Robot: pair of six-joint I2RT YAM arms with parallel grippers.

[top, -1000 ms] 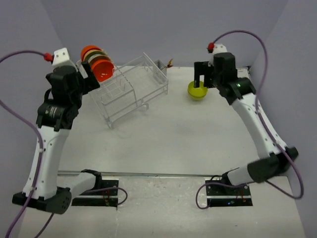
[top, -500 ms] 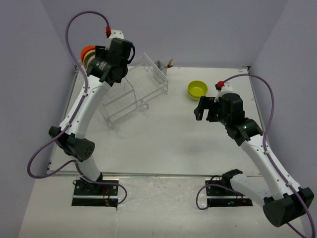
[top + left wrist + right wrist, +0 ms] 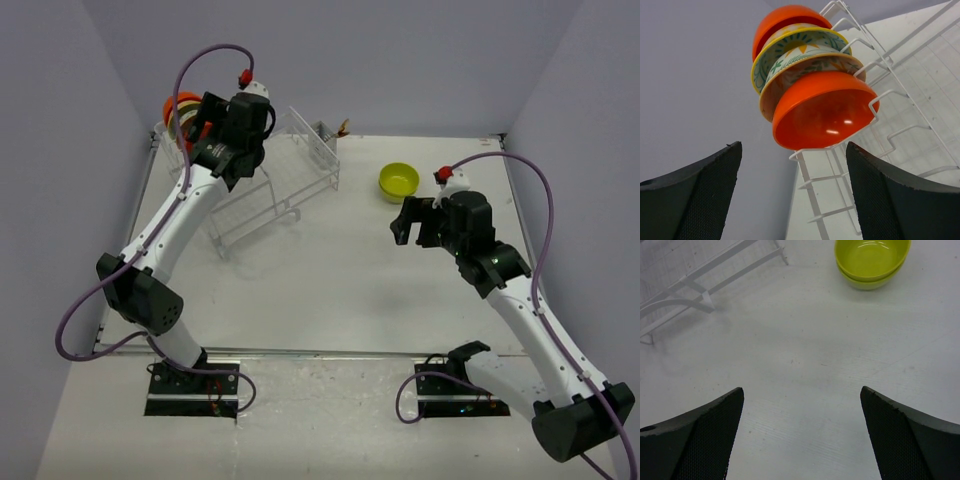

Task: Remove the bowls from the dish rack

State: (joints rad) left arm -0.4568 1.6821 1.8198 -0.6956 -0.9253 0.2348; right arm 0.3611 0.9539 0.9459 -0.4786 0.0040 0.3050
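The dish rack [image 3: 285,170] stands at the far left of the table. Several bowls stand on edge in its left end [image 3: 182,108]. In the left wrist view an orange-red bowl [image 3: 822,112] is in front, two patterned bowls [image 3: 800,47] behind it and another orange-red bowl [image 3: 785,17] at the back, all held by the rack's tines [image 3: 900,100]. My left gripper [image 3: 792,150] is open and empty, just short of the front bowl. Lime-green bowls [image 3: 398,181] sit stacked on the table [image 3: 872,260]. My right gripper [image 3: 801,389] is open and empty, over bare table near them.
The rack's small side cup [image 3: 325,132] is at its far right corner. The rack's feet [image 3: 690,285] show at the upper left of the right wrist view. Purple walls close the table on the left, back and right.
My right gripper has left the lime-green bowls and pulled back toward me. My left arm has swung over the rack and now faces the racked bowls.
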